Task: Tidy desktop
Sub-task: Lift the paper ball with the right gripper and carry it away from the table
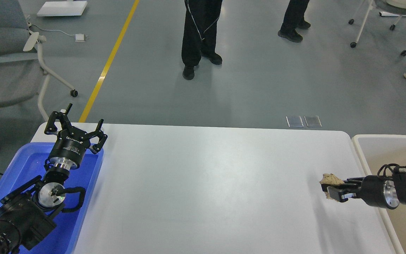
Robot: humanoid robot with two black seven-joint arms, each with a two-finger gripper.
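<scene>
The white desktop [206, 183] fills the middle of the head view. My right gripper [331, 188] is at its right side, shut on a crumpled beige paper ball [328, 180], which it holds lifted above the tabletop near the right edge. My left gripper [78, 128] is open and empty, raised over the far end of the blue tray [16, 165] at the left edge of the desktop.
A beige-white bin [361, 148] stands just off the desktop's right edge, beside my right arm. People stand on the grey floor beyond the far edge. An office chair [9, 53] is at the far left.
</scene>
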